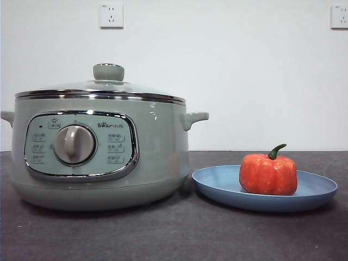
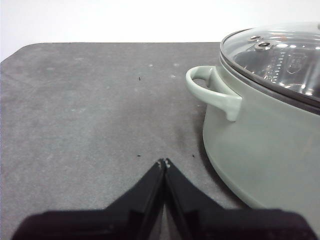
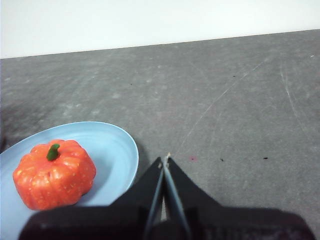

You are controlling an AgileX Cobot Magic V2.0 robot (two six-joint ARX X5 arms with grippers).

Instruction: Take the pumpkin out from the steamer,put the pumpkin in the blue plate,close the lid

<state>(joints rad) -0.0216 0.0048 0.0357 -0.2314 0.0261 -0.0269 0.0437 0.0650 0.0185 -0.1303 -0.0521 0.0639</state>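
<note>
Steamer (image 1: 100,157) stands nearest at left on the dark table (image 1: 174,234), lid (image 1: 100,91) seated flat on its chrome rim, knob up. Just right of it sits the blue plate (image 1: 217,187), close to the pot's base. Pumpkin (image 1: 268,173) rests upright on the plate, green stem curving up. Left gripper (image 2: 163,162) hangs over bare table beside the steamer's handle, jaws pressed together, holding nothing. Right gripper (image 3: 165,159) sits by the plate's edge, jaws likewise closed and empty.
</note>
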